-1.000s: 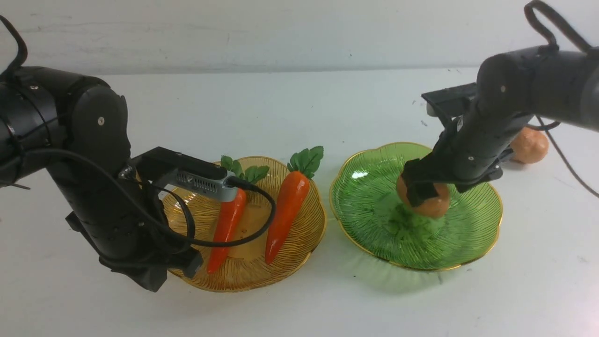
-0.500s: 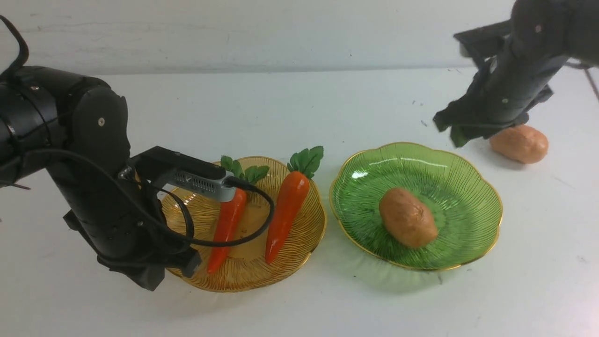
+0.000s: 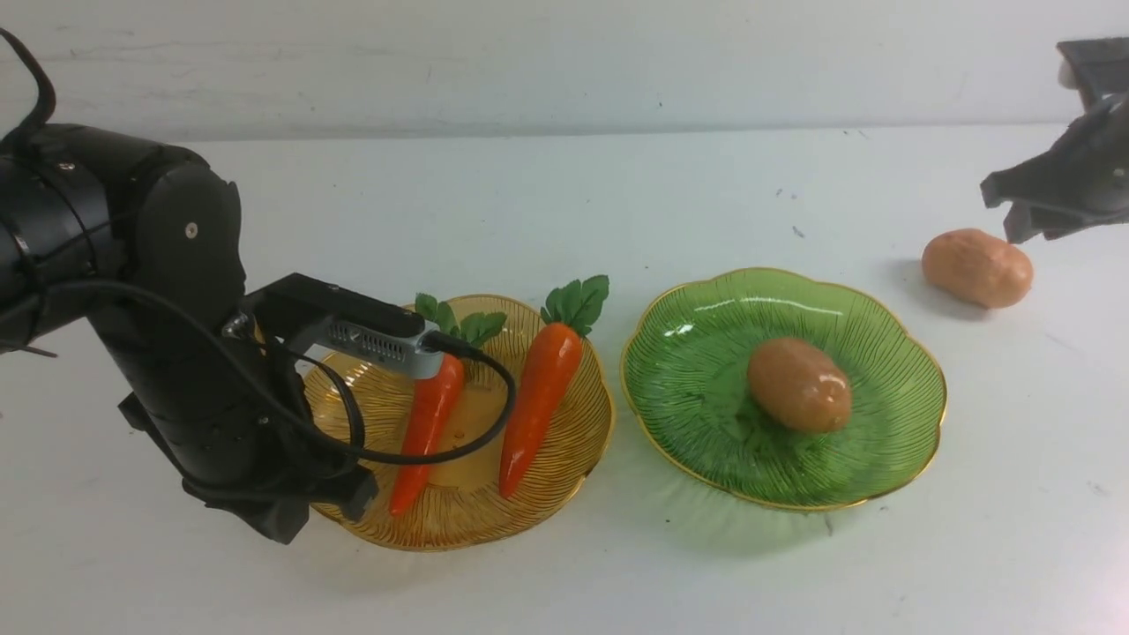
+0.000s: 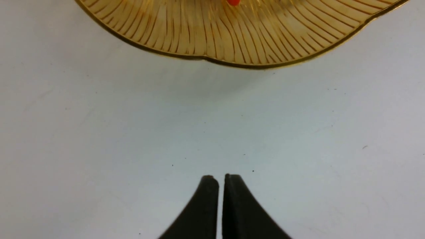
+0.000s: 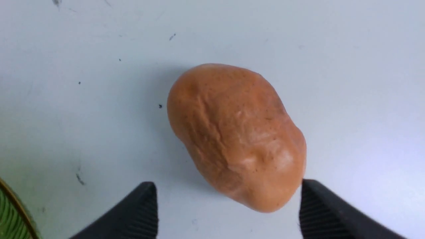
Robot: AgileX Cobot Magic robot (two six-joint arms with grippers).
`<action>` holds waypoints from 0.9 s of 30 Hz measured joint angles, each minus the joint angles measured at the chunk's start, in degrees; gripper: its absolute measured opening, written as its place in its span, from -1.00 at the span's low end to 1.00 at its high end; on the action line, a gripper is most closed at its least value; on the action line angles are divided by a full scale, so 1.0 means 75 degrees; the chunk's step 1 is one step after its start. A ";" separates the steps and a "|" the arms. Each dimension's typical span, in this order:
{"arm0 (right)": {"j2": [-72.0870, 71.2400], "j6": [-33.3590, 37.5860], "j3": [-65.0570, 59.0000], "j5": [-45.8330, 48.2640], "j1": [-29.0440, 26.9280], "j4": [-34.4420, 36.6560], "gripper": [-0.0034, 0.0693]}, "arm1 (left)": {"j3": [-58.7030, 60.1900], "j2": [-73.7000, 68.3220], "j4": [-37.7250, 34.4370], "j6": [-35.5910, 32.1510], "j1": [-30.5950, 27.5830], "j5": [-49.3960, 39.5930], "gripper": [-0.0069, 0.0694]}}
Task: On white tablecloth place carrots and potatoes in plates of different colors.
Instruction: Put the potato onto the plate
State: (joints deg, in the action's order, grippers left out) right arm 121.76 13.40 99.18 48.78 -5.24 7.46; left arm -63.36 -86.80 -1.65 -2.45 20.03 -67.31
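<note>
The loose potato (image 5: 235, 132) lies just below the right pincer (image 5: 228, 189), whose prongs stand wide apart. The left pincer (image 4: 220, 179) is pressed together.

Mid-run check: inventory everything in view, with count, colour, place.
white tablecloth: 1, white, covers the table
amber plate: 1, amber-yellow, left of centre
green plate: 1, green, right of the amber plate
carrots: 2, orange with green tops, side by side in the amber plate
plated potato: 1, tan-brown, in the green plate
loose potato: 1, tan-brown, on the cloth, right of and beyond the green plate
left claw: 1, black, shut, empty, by the amber plate's near-left rim
right claw: 1, black, open, above the loose potato
</note>
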 joint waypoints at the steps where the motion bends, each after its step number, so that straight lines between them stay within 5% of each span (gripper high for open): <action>1: 0.0086 0.0018 0.0000 -0.0079 0.0000 0.0061 0.82 | 0.0000 0.0000 0.0015 0.0009 0.0000 0.0000 -0.80; 5: 0.0354 0.0059 0.0000 -0.0456 0.0000 0.0129 0.98 | 0.0000 0.0000 0.0051 0.0025 0.0000 0.0000 -0.80; 18: 0.0789 0.0781 0.0000 -0.1333 0.0000 0.0129 0.98 | 0.0000 0.0000 0.0058 0.0041 0.0000 0.0002 -0.80; 27: 0.1058 0.0895 0.0108 -0.1751 0.0000 0.0177 0.70 | 0.0000 0.0000 0.0058 0.0159 0.0000 0.0002 -0.80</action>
State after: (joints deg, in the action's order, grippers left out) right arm 129.70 20.12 99.99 35.65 -5.24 8.78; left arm -63.36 -86.80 -1.22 -1.25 20.03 -67.29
